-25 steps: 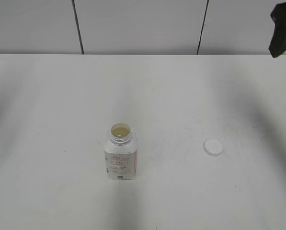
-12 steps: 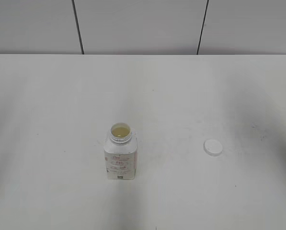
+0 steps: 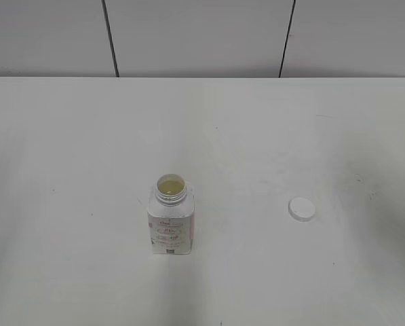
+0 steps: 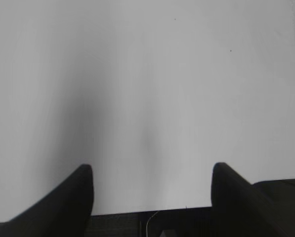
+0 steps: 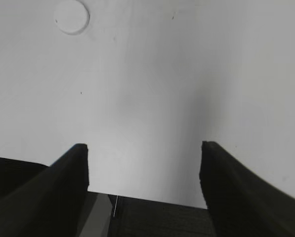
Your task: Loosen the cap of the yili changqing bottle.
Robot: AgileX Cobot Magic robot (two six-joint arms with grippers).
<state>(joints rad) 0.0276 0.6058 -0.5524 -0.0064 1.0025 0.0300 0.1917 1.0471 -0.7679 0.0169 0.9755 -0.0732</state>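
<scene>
The yili changqing bottle (image 3: 170, 221) stands upright on the white table, left of centre. Its neck is open and yellowish liquid shows inside. The white cap (image 3: 302, 208) lies flat on the table to the bottle's right, apart from it. It also shows at the top left of the right wrist view (image 5: 71, 16). Neither gripper appears in the exterior view. My left gripper (image 4: 151, 170) is open and empty over bare table. My right gripper (image 5: 145, 148) is open and empty, well short of the cap.
The white table (image 3: 256, 136) meets a grey panelled wall (image 3: 195, 34) at the back. The table's near edge runs between the fingers in both wrist views.
The dark right gripper that showed at the top right of the exterior view one second ago has moved out of that view. The bottle and cap have not moved.
</scene>
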